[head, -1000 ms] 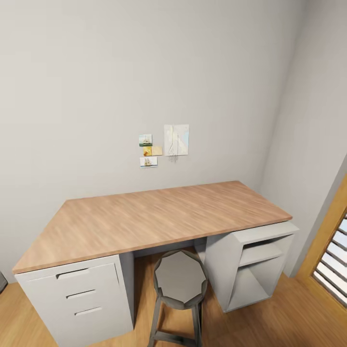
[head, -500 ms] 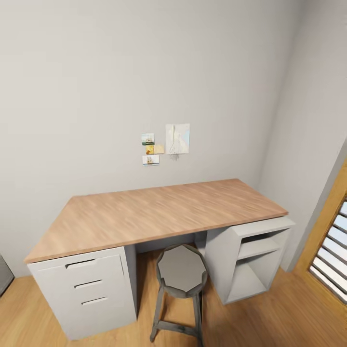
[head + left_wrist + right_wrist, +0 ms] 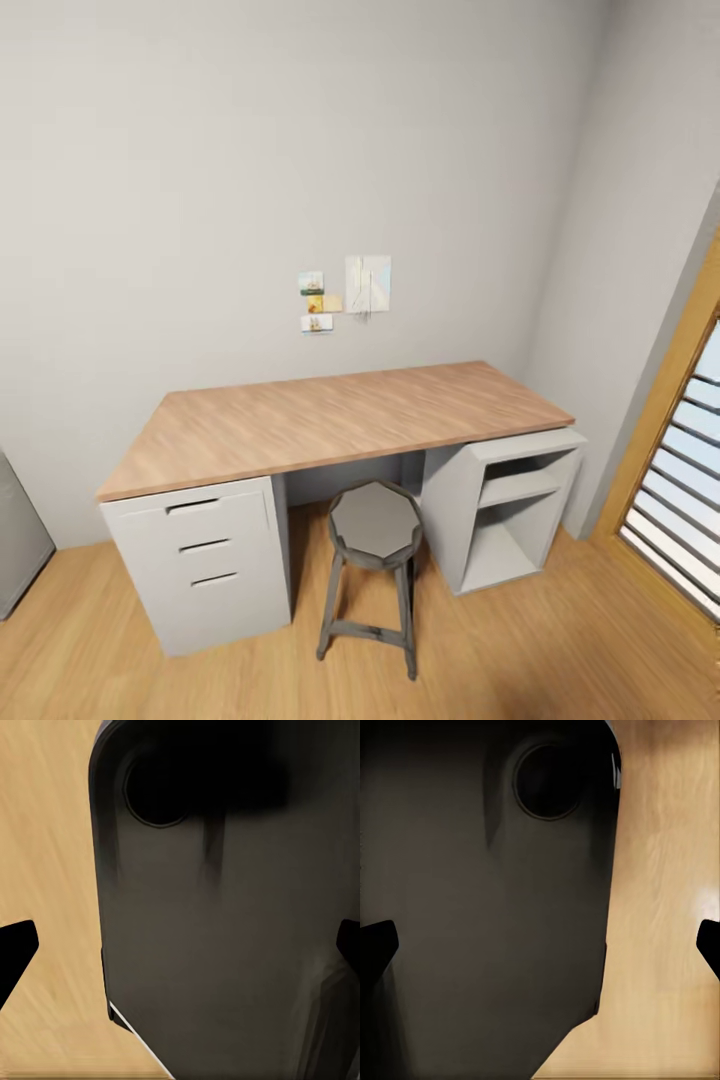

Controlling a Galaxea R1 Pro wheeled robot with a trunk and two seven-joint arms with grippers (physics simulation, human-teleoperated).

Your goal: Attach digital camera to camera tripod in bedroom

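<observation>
One wood-topped counter stands against a pale grey wall in the bedroom, top bare. Under its left end, a white drawer unit with three slot-handled drawers. Under its right end, an open white shelf unit with one shelf inside. Between the two, just in front of the counter edge, a grey stool with a many-sided seat stands upright on the light wood floor.

On the wall above the counter: three small pictures stacked close, and beside them a larger pale sheet.

Right edge of head view: wood-framed window with horizontal slats. Left edge: a grey panel of some furniture, too cropped to identify.

Camera and tripod: neither can be made out from any of the three views, so their place cannot be told.

Left wrist view: left pincer, black fingertips at opposite edges of the frame, spread wide, nothing between them but a dark grey body of the robot close up, with floor beside it.

Right wrist view: right pincer, fingertips likewise far apart, gripping nothing; the same dark body and floor behind.
</observation>
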